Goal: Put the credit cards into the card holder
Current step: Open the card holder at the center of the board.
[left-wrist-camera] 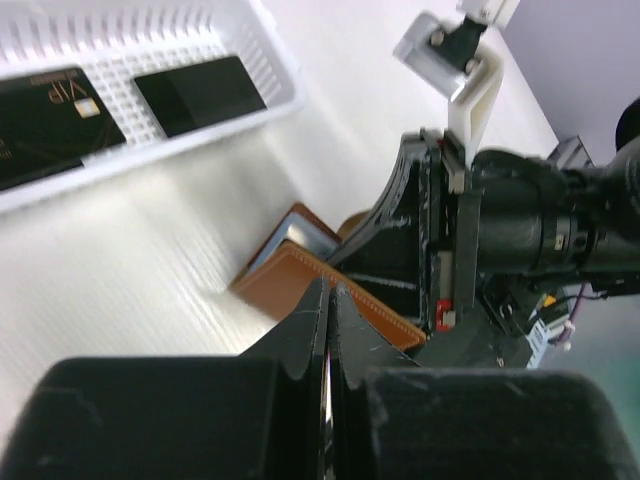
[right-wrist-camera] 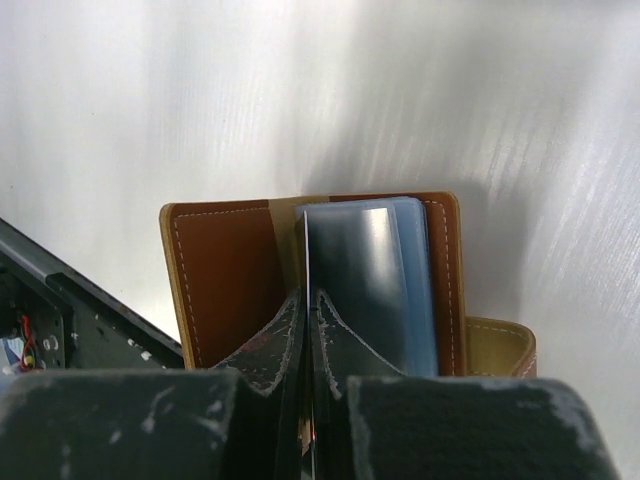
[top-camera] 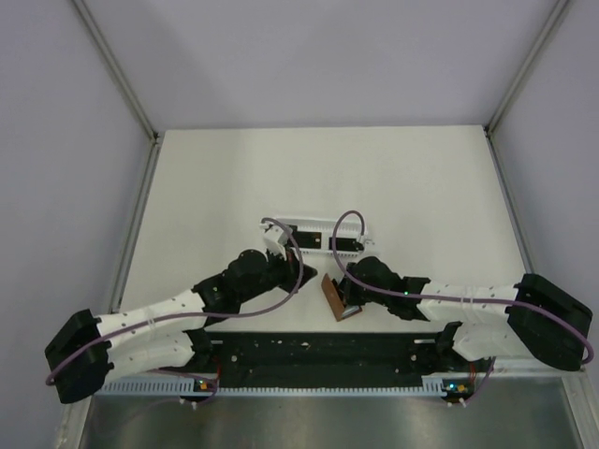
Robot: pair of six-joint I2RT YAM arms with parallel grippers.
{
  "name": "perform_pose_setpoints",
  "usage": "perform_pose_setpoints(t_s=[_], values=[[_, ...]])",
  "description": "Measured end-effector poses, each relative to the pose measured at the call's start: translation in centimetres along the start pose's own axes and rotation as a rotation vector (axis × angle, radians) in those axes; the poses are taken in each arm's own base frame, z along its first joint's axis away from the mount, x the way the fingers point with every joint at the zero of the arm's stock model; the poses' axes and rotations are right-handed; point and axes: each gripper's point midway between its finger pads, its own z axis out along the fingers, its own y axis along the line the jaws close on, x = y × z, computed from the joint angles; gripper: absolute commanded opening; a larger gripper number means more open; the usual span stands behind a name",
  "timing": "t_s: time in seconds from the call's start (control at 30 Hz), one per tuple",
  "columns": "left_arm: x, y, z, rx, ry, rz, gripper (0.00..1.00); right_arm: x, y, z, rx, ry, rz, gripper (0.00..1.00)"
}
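The brown card holder [right-wrist-camera: 225, 275] stands open and tilted on the table, bluish pockets [right-wrist-camera: 400, 280] showing. It also shows in the top view [top-camera: 331, 297] and the left wrist view [left-wrist-camera: 285, 278]. My right gripper [right-wrist-camera: 306, 300] is shut on a thin inner leaf of it, seen edge-on. My left gripper [left-wrist-camera: 330, 298] is shut just left of the holder, tips near its brown cover; no card shows past its tips. Two black credit cards [left-wrist-camera: 50, 120] [left-wrist-camera: 200, 95] lie in the white basket [left-wrist-camera: 270, 60], one marked VIP.
The white slotted basket [top-camera: 318, 224] sits just behind both grippers. A black rail with white slotted edging [top-camera: 318, 360] runs along the near table edge. Grey walls enclose the white table [top-camera: 318, 168].
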Motion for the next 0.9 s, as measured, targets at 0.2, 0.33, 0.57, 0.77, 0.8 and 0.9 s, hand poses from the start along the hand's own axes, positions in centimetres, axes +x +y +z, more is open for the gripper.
perform_pose_setpoints(t_s=[0.2,0.33,0.57,0.77,0.8,0.9], values=[[-1.8,-0.4,2.4,-0.024,-0.024,0.037,0.00,0.0,0.1,0.0,0.005,-0.005,-0.007,0.00],[-1.5,-0.7,5.0,-0.026,0.025,0.043,0.00,0.0,0.1,0.0,0.006,-0.005,-0.007,0.00],[-0.8,-1.0,7.1,-0.019,0.079,0.041,0.00,0.0,0.0,0.0,0.010,-0.007,-0.002,0.00],[0.5,-0.6,6.8,-0.023,0.120,0.032,0.00,0.0,0.0,0.0,0.013,-0.008,0.008,0.00],[1.0,-0.4,6.8,-0.026,0.133,0.030,0.00,0.0,0.0,0.0,0.014,-0.008,0.012,0.00],[3.1,0.4,6.4,-0.041,0.181,0.020,0.00,0.1,0.0,0.0,0.015,-0.007,0.014,0.00]])
